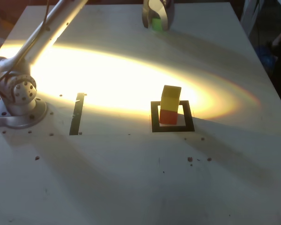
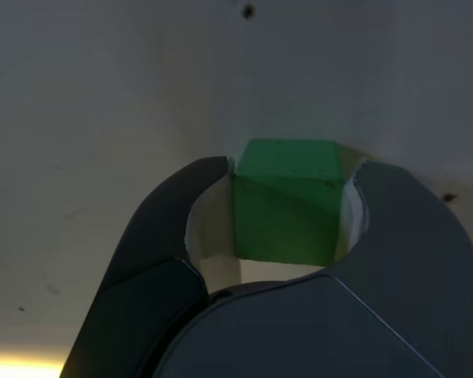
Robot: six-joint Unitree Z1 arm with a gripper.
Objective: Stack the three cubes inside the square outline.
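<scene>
Black tape strip (image 1: 77,114) lies left of centre; at centre, yellow cube (image 1: 171,97) tops red cube (image 1: 168,116) inside the square outline (image 1: 154,117); top centre-right, gripper (image 1: 156,23) clamps green cube (image 2: 288,201), apparently destined for the stack

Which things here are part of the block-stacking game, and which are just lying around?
Part of it:
small green cube
yellow cube on red cube
black tape square outline
metal end effector

Lying around:
straight black tape strip
dark crumbs
</scene>
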